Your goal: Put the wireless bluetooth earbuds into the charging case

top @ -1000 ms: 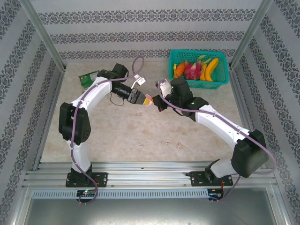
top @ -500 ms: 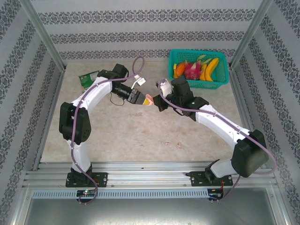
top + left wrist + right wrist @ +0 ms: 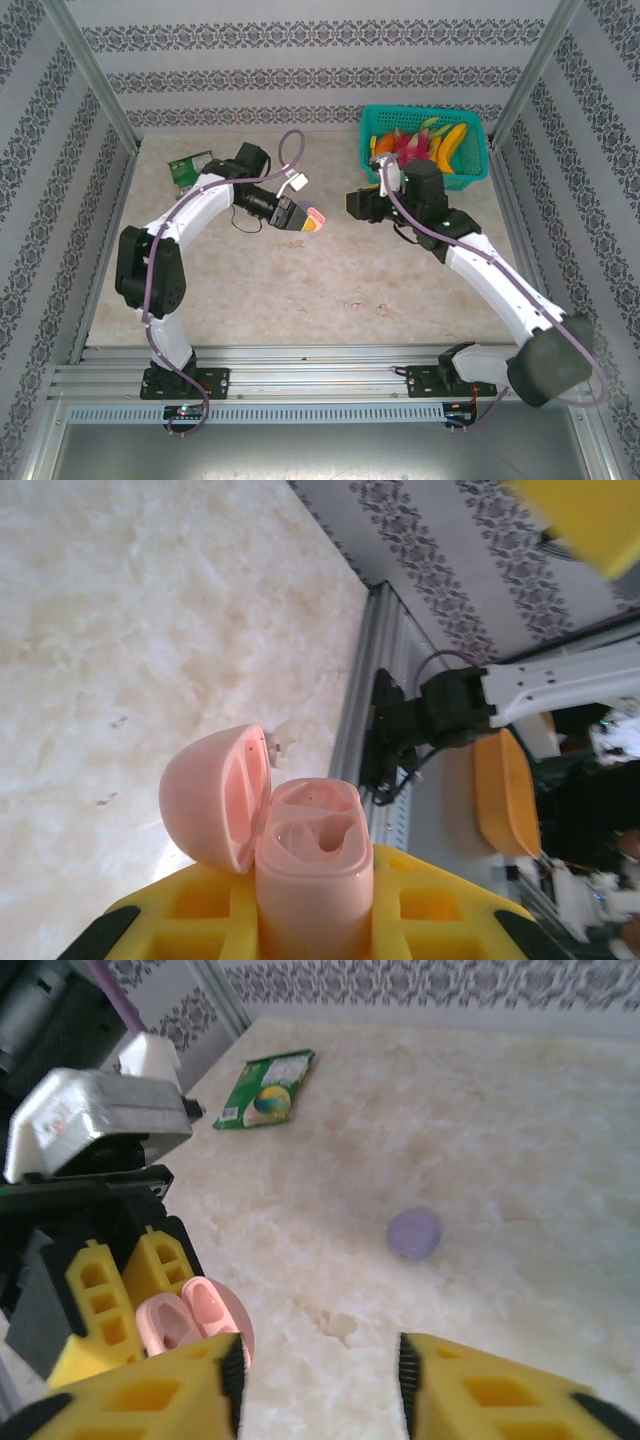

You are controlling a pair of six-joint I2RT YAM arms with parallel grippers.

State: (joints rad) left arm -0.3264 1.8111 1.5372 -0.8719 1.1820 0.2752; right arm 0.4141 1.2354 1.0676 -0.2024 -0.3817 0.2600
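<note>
The pink charging case (image 3: 315, 865) stands between the yellow fingers of my left gripper (image 3: 318, 890), which is shut on its body. Its lid (image 3: 212, 795) is swung open and both wells look empty. In the top view the case (image 3: 314, 219) hangs above the table's middle at the tip of the left gripper (image 3: 300, 216). My right gripper (image 3: 356, 205) is off to its right, apart from it. In the right wrist view the right gripper (image 3: 320, 1380) is open with nothing between its fingers, and the case (image 3: 185, 1320) is at lower left. Tiny pale earbuds (image 3: 353, 305) lie on the table nearer the arm bases.
A teal basket (image 3: 470, 178) of fruit stands at the back right. A green packet (image 3: 188, 168) lies at the back left. A lilac round disc (image 3: 413, 1232) rests on the table ahead of the right gripper. Metal rails border the table.
My right gripper has opened and drawn back to the right, away from the case. My left gripper has closed tighter on the case and shifted slightly.
</note>
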